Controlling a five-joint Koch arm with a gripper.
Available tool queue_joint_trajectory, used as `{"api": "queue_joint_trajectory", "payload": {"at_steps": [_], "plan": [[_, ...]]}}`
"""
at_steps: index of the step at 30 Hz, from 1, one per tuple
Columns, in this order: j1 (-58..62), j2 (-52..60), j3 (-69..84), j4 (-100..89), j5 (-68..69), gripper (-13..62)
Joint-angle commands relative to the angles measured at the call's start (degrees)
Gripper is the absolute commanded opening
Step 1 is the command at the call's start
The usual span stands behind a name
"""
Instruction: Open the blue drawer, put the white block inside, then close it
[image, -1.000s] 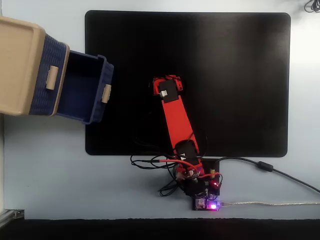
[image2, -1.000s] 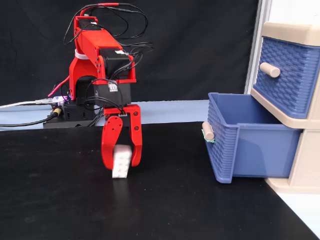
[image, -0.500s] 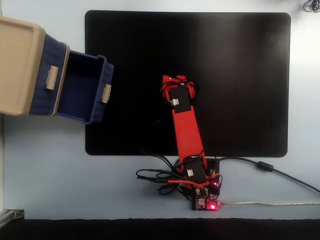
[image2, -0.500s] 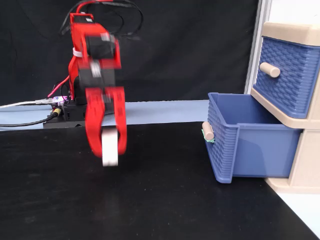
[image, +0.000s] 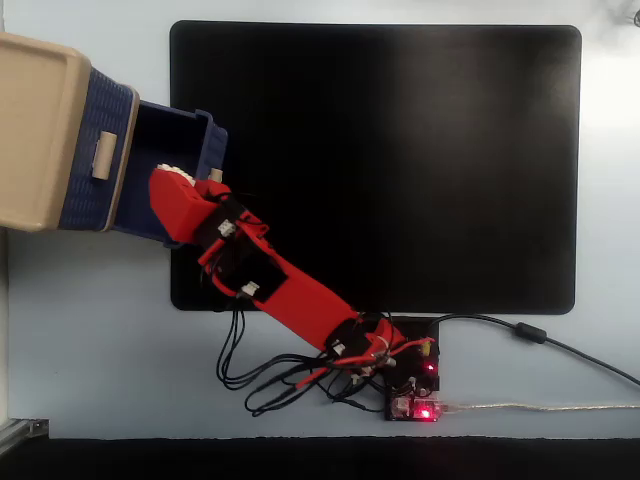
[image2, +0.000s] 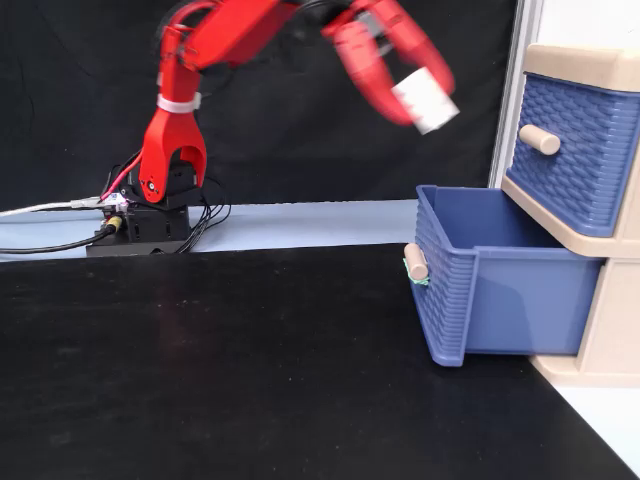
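Red fingers (image2: 425, 100) clamped on the white block (image2: 426, 102), held in the air above the pulled-out blue drawer (image2: 500, 300) of the beige cabinet (image2: 610, 330), over a black mat (image2: 250, 370) on the bench.

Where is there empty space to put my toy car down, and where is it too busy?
The black mat is bare between the open blue drawer and its far edge. The pale table below the cabinet is free too. It is crowded by the arm's base and wires, and at the drawer, where the hand holds the white block above it.
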Motion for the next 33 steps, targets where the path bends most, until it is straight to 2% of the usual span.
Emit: {"api": "queue_joint_trajectory", "payload": {"at_steps": [1, 10, 11, 12, 14, 15, 16, 21, 26, 29, 33], "plan": [[-1.7, -3.5, -5.1, -0.8, 4.6, -8.3], [-3.0, -10.9, -8.9, -0.9, 4.7, -7.6], [-3.0, -11.2, -8.9, -0.9, 4.4, -4.8], [-3.0, -11.2, -8.9, -0.8, 4.3, 2.1], [-2.8, -11.2, -8.9, -0.8, 4.0, 21.5], [-2.7, -11.2, -8.9, -0.8, 3.5, 29.1], [-2.6, -11.1, -8.8, -0.7, 3.0, 33.1], [-2.0, -6.1, -8.9, 3.6, -2.2, 33.5], [3.2, 2.0, -8.6, 25.2, -19.9, 33.5], [6.9, 1.7, -7.2, 31.7, -32.8, 33.6], [7.2, -4.0, -4.0, 29.7, -33.3, 33.7]]}}
